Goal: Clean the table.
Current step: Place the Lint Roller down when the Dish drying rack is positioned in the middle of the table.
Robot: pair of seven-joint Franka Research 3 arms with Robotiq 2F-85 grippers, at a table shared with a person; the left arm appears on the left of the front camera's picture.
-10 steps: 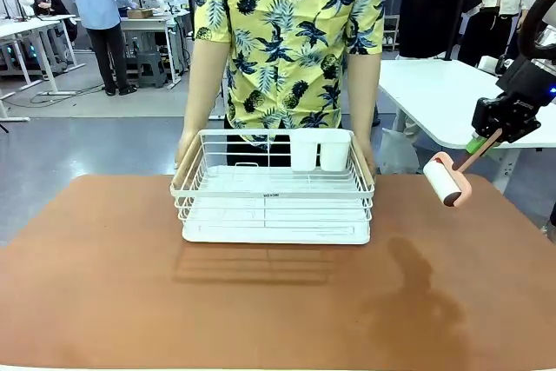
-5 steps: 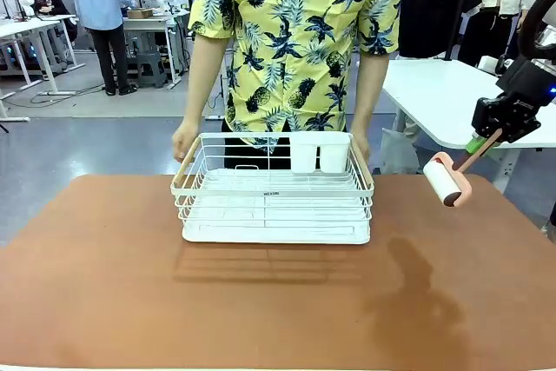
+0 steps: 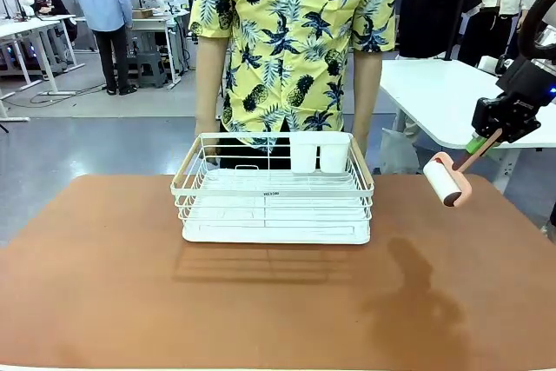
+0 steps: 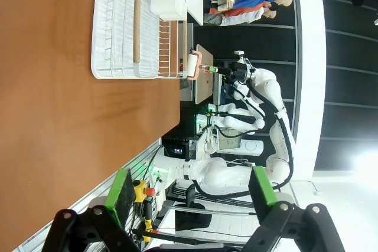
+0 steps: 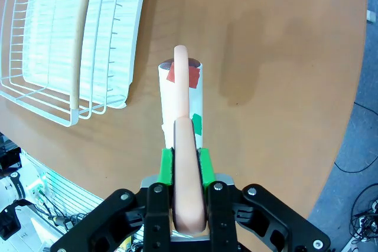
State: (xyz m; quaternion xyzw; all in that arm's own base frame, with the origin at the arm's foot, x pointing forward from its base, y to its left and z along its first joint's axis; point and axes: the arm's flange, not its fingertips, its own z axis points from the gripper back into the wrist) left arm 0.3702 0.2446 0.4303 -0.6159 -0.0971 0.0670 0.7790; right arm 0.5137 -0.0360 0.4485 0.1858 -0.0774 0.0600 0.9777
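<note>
The reddish-brown table (image 3: 104, 284) spreads across the front view and also appears at table (image 4: 47, 87) and table (image 5: 266, 63). My right gripper (image 3: 480, 141) hangs above its right edge, shut on the peach handle of a lint roller (image 3: 445, 182) with a white roll; in the right wrist view the lint roller (image 5: 180, 110) runs straight out from between the green pads (image 5: 166, 166). My left gripper (image 4: 192, 188) is open, nothing between its green pads, held off the table's near side.
A white wire dish rack (image 3: 274, 188) with two white cups (image 3: 318, 151) stands at the table's far middle; a person in a pineapple shirt (image 3: 291, 41) stands behind it, hands hanging down. A white-topped table (image 3: 452, 97) stands at the right rear.
The person has let go of the rack's sides, straightened up and dropped both hands. The rack and both arms have not moved.
</note>
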